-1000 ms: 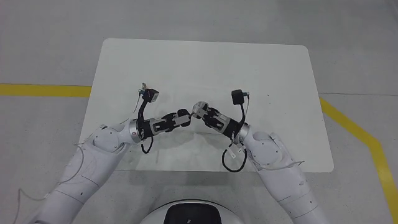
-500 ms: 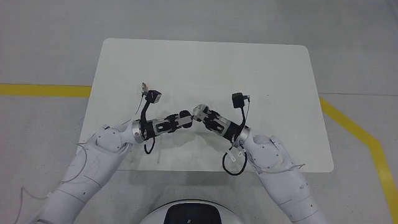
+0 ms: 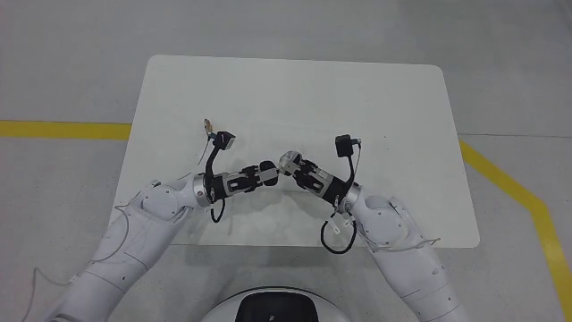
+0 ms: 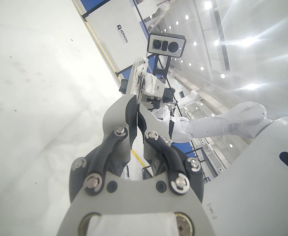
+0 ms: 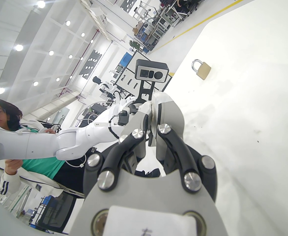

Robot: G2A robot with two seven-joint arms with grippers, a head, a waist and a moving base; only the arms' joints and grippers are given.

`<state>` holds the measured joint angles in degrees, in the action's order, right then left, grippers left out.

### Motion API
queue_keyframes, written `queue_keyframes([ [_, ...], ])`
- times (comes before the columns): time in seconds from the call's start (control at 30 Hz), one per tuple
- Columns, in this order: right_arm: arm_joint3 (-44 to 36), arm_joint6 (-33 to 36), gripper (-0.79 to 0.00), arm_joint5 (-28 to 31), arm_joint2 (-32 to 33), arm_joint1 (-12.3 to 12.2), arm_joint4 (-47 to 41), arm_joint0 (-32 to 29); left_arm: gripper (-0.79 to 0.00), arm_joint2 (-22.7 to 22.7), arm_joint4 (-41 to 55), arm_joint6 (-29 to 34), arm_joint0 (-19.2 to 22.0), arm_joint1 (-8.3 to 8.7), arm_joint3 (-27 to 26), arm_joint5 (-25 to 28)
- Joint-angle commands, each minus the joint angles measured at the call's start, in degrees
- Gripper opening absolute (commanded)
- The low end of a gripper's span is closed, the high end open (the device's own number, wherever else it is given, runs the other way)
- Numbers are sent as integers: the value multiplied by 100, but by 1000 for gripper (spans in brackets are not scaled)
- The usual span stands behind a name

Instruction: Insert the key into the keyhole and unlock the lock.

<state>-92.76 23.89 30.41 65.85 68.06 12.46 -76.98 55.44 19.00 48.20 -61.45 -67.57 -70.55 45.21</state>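
From above, your two arms meet tip to tip over the near middle of the white table (image 3: 375, 107). The left gripper (image 3: 268, 169) and the right gripper (image 3: 284, 159) touch there. The padlock (image 3: 207, 125) lies flat on the table on the left arm's side, well apart from both grippers, and nothing holds it.

In your left wrist view, the left gripper (image 4: 135, 99) has its black pads (image 4: 130, 114) clenched together. At their tips they pinch a thin metal piece, the key (image 4: 139, 90). The right gripper (image 4: 141, 79), its fingers wrapped in white tape, grasps the far end of the same piece. The table (image 4: 36, 74) lies just alongside.

In your right wrist view, the right gripper (image 5: 153, 114) has its grey fingers (image 5: 169, 114) drawn in close. What sits between them is too small to make out here. Beyond them the padlock (image 5: 202, 69) rests on the table (image 5: 244, 99), brass body down and shackle closed.
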Motion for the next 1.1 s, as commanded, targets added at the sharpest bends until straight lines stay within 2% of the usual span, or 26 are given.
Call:
queue_keyframes([
  [0.0, -8, -8, -785, 1, 10, -2, 0, -8, -785, 7, 14, -2, 10, -1, 11, -5],
  [0.97, 95, 255, -785, -81, -93, -2, 5, 160, -785, 263, 499, 139, 100, 22, 138, -59],
  [1.07, 98, 251, -785, -84, -97, -2, 4, 168, -585, 280, 600, 191, 98, 22, 165, -65],
])
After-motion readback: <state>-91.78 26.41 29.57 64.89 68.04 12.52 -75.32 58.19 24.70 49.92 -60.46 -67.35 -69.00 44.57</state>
